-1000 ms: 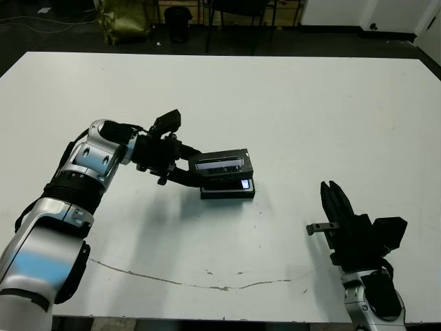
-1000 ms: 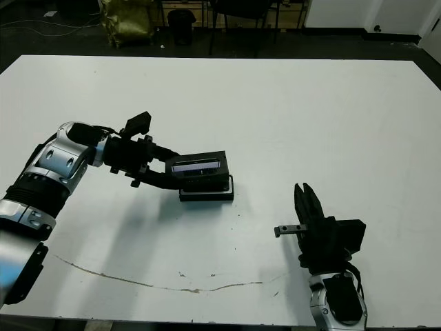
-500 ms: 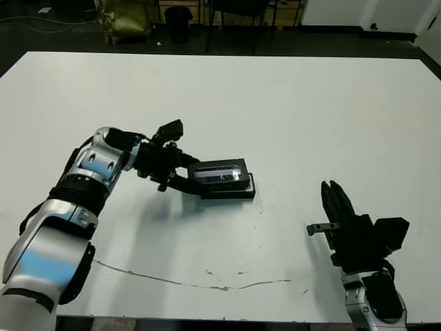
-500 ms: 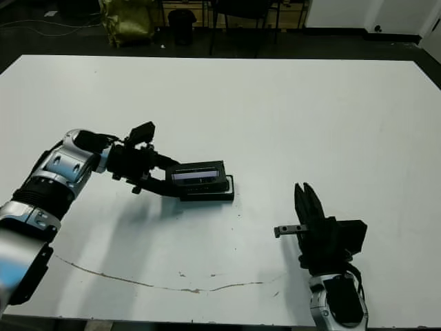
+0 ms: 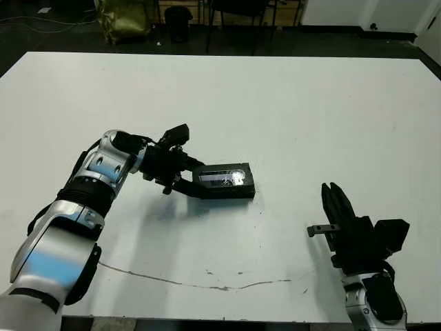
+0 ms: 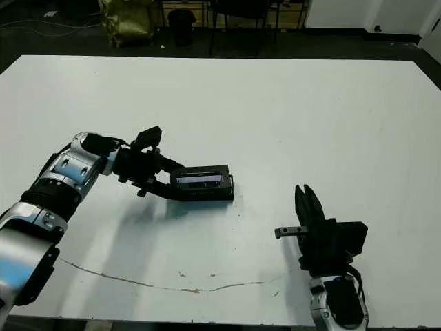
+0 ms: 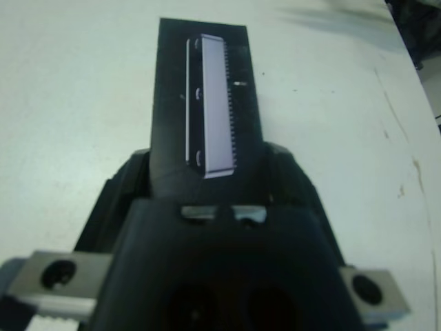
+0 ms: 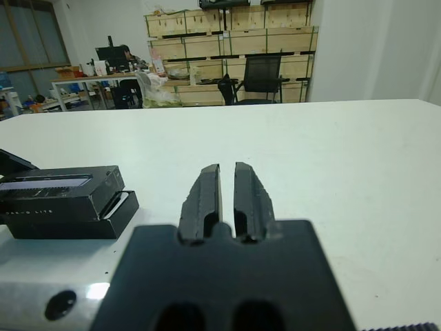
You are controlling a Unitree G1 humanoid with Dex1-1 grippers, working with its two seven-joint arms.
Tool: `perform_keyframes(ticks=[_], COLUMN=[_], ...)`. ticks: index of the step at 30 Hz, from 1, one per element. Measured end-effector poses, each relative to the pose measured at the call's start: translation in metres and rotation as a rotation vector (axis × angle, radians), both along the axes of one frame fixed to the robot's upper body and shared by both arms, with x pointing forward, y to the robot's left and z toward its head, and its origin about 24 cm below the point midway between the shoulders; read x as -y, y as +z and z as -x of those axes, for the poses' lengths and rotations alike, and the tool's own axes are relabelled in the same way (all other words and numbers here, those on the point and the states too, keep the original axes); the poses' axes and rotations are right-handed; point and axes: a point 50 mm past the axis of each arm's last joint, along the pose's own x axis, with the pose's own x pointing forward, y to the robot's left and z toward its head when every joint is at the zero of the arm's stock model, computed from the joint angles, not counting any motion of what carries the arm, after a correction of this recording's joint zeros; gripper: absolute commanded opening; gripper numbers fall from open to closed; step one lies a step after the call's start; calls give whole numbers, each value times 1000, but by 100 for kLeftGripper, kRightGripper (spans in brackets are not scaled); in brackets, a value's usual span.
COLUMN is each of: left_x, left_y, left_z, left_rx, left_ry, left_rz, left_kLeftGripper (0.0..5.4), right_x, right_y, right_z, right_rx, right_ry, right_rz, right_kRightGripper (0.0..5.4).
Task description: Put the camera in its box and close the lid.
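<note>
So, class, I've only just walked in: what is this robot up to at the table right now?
The left gripper holds the flat black lid and has it lying on the box, which sits on the white table. In the right wrist view the lid looks slightly offset, with the box's edge showing beside it, so it may not be fully seated. The camera is not visible. The right gripper is idle, fingers together, away from the box.

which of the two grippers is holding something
The left gripper. Its fingers are clamped on the lid, which sits on the box. The right gripper is shut on nothing, off to the side.
</note>
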Motion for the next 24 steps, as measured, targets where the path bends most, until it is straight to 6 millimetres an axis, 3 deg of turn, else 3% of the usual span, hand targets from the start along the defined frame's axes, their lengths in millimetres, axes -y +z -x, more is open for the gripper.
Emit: perform_keyframes(ticks=[24], left_x=[10], left_y=[-1], left_z=[-1], left_rx=[25], left_ry=[-29], left_rz=[-10], left_kLeftGripper=[246], right_x=[-1], right_y=[-3], right_z=[0], right_rx=[11], right_ry=[16], right_rz=[-12], right_kRightGripper=[0])
